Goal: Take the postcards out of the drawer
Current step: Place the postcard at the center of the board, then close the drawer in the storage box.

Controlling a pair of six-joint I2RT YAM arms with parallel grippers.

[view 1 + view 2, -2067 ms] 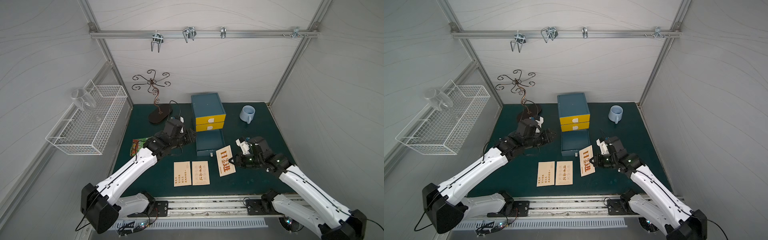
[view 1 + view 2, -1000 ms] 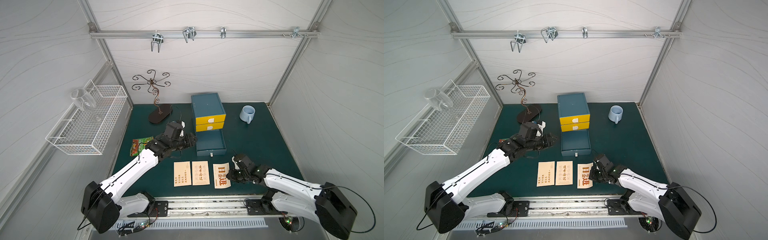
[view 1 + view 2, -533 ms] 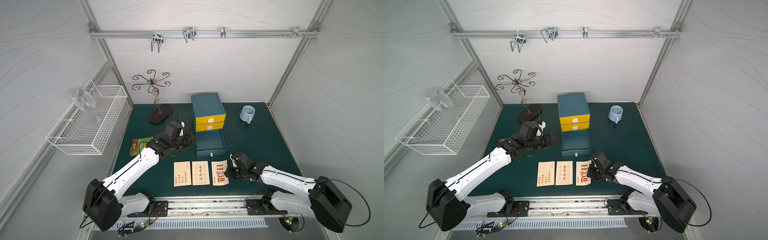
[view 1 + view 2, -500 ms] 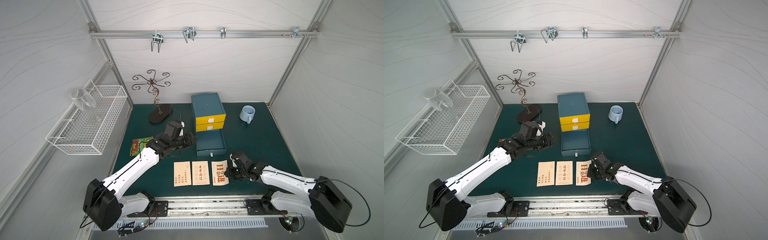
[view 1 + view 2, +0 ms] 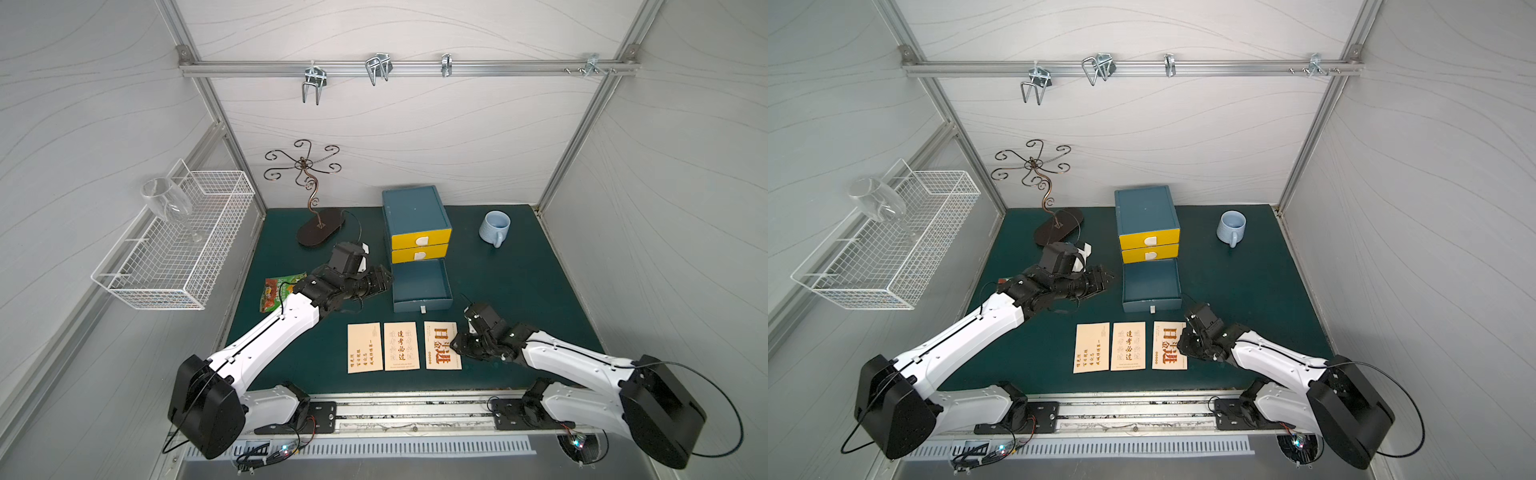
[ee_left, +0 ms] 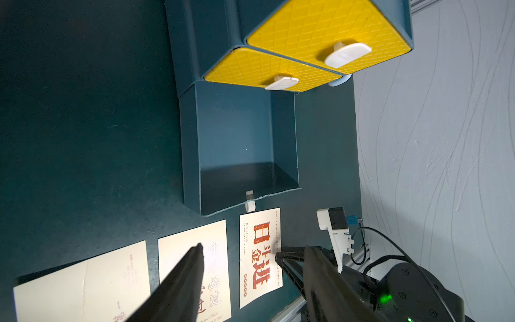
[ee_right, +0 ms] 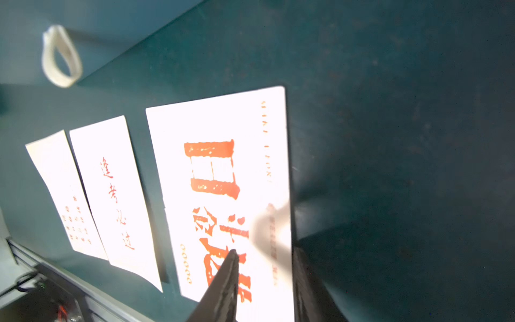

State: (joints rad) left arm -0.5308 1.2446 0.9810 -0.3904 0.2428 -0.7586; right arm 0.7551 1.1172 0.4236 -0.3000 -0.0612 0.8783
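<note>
Reaching low, right claw (image 7: 264,251) stands parted over bold postcard (image 7: 217,125).

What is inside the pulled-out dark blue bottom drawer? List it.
The dark blue bottom drawer shows only its bare floor; nothing lies on it. Its rear end, under the yellow drawer fronts, is covered.

The right jaws have parted, releasing the bold postcard (image 5: 442,345)

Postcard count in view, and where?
3, flat on the mat in a row before the open drawer: small-text card, middle card, bold-character card at the right gripper. Drawer empty.
</note>
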